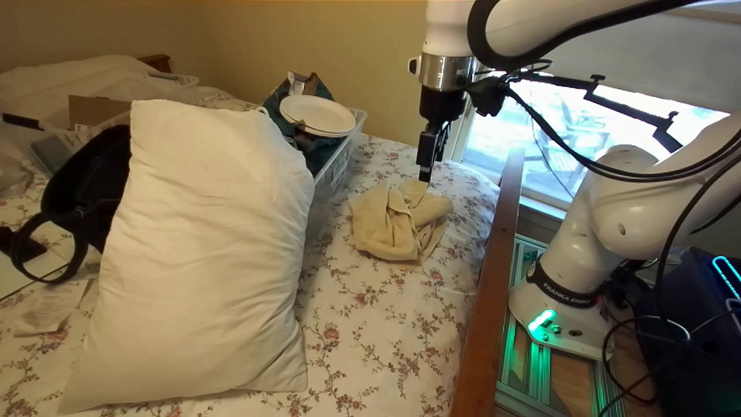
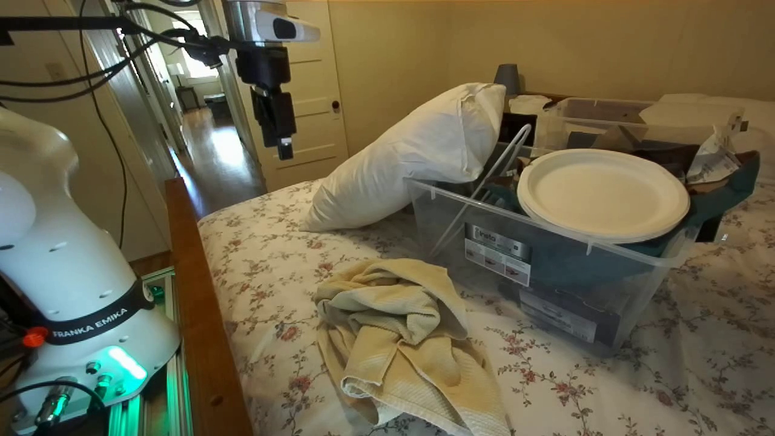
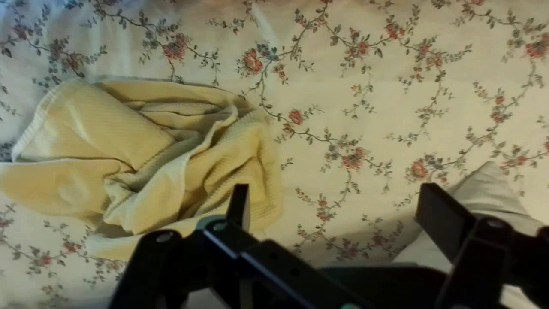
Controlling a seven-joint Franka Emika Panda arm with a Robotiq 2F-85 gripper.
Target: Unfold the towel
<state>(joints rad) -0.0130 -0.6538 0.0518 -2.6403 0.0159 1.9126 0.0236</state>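
The towel [image 1: 385,229] lies crumpled in a heap on the bed, cream-yellow, with overlapping folds and its underside hidden. In an exterior view, the towel [image 2: 418,351] shows a hemmed flap folded over its front part. My gripper [image 2: 284,151] hangs in the air well above the bed, pointing down and touching nothing. From the wrist, the gripper [image 3: 335,189] has its fingers wide apart with mostly bedsheet seen between them. The towel [image 3: 146,159] sits to the left there, its right edge below and behind the left finger [image 3: 238,206].
A big white pillow [image 1: 214,249] leans against a clear plastic bin [image 2: 581,284] holding a stack of white plates [image 2: 602,191]. Floral bedsheet [image 1: 376,330] surrounds the towel. Along the bed's edge, between mattress and robot base, runs a wooden rail [image 1: 492,289].
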